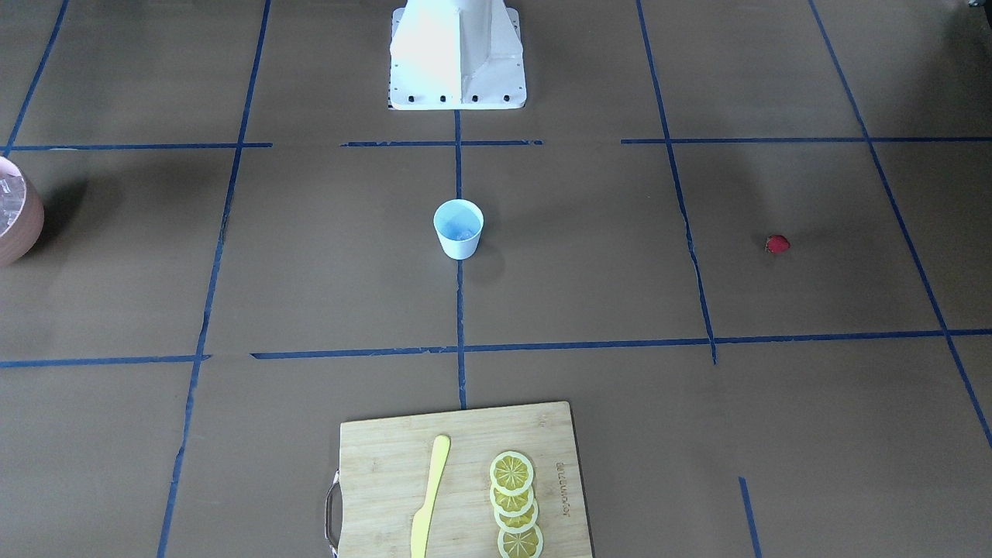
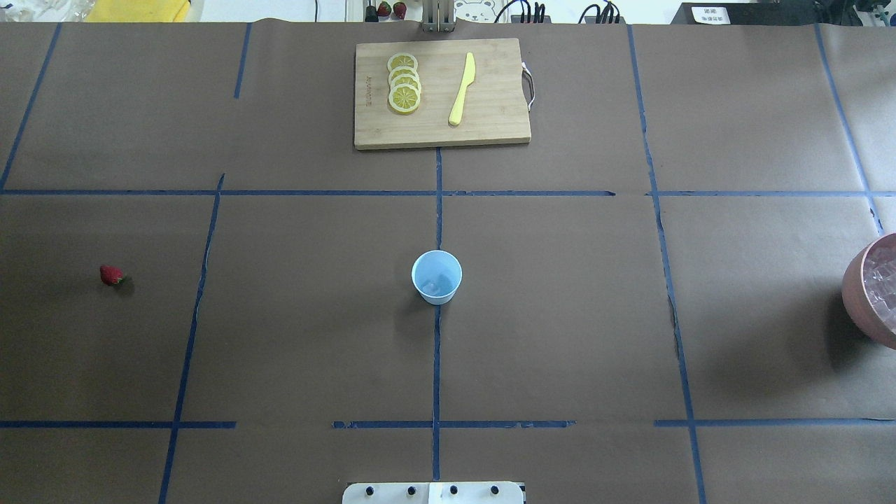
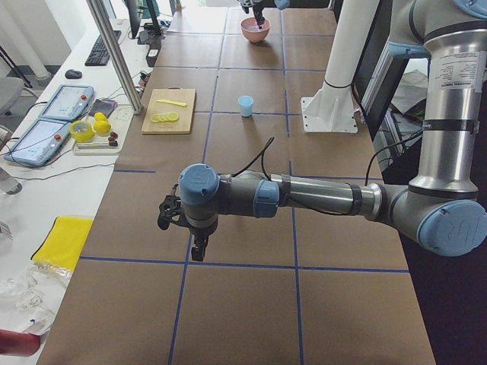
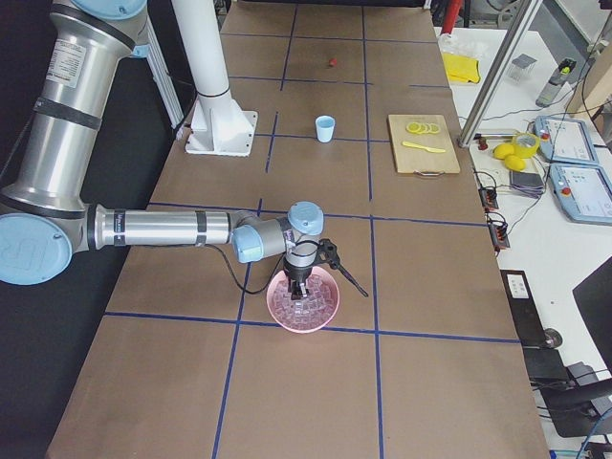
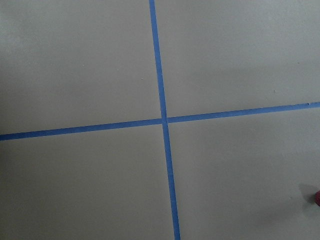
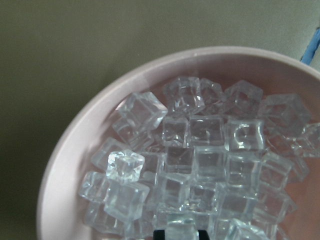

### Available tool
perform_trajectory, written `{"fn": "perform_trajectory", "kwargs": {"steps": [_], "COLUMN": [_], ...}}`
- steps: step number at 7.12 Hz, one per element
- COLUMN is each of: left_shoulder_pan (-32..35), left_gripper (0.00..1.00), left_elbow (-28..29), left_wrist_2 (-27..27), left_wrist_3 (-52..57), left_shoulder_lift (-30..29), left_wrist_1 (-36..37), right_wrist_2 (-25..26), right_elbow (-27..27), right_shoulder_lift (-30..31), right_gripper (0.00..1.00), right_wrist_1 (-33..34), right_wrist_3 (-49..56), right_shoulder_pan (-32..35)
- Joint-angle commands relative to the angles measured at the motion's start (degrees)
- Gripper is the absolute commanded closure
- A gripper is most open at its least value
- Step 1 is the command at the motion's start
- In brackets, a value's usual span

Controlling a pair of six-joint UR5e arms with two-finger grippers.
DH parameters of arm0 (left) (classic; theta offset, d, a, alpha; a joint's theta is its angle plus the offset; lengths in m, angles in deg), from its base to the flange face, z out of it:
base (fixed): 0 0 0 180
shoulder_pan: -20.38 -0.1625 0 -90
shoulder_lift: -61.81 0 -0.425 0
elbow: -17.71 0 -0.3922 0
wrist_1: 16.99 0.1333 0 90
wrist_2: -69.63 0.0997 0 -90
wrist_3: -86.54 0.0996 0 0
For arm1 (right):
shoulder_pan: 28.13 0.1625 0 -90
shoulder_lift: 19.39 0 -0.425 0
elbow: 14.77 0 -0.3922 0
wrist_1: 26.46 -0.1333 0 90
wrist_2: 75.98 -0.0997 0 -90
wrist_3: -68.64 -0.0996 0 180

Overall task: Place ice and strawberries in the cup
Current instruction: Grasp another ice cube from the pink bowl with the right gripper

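Observation:
The pale blue cup point(image 2: 437, 277) stands upright at the table's middle point(image 1: 458, 229), with something clear at its bottom. The strawberry point(image 2: 110, 274) lies alone on the robot's left side point(image 1: 777, 244); a red sliver of it shows at the left wrist view's right edge point(image 5: 318, 196). Ice cubes point(image 6: 200, 165) fill the pink bowl point(image 4: 304, 298) at the table's right end point(image 2: 871, 290). My left gripper point(image 3: 199, 253) points down above bare table, near the strawberry; I cannot tell its state. My right gripper point(image 4: 299, 290) hangs low over the ice in the bowl; I cannot tell its state.
A wooden cutting board point(image 2: 490, 126) at the far edge carries lemon slices point(image 2: 404, 82) and a yellow knife point(image 2: 462, 89). The robot's white base point(image 1: 457, 54) stands at the near edge. Blue tape lines mark the brown table cover. Tablets and clutter sit on a side bench point(image 3: 46, 129).

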Motion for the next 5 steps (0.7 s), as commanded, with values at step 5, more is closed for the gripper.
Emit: {"fn": "perform_trajectory", "kwargs": {"steps": [5], "left_shoulder_pan": [0.0], "left_gripper": [0.0], "left_elbow": [-0.4], "left_wrist_2": [0.1], "left_wrist_3": [0.1], "left_shoulder_lift": [0.0], "left_wrist_1": [0.4], "right_wrist_2": [-1.1], "right_elbow": [-16.8], "right_shoulder_lift": [-14.1], "right_gripper": [1.0], "right_wrist_1": [25.5], "right_wrist_3": [-1.2], "right_shoulder_pan": [0.4]}}
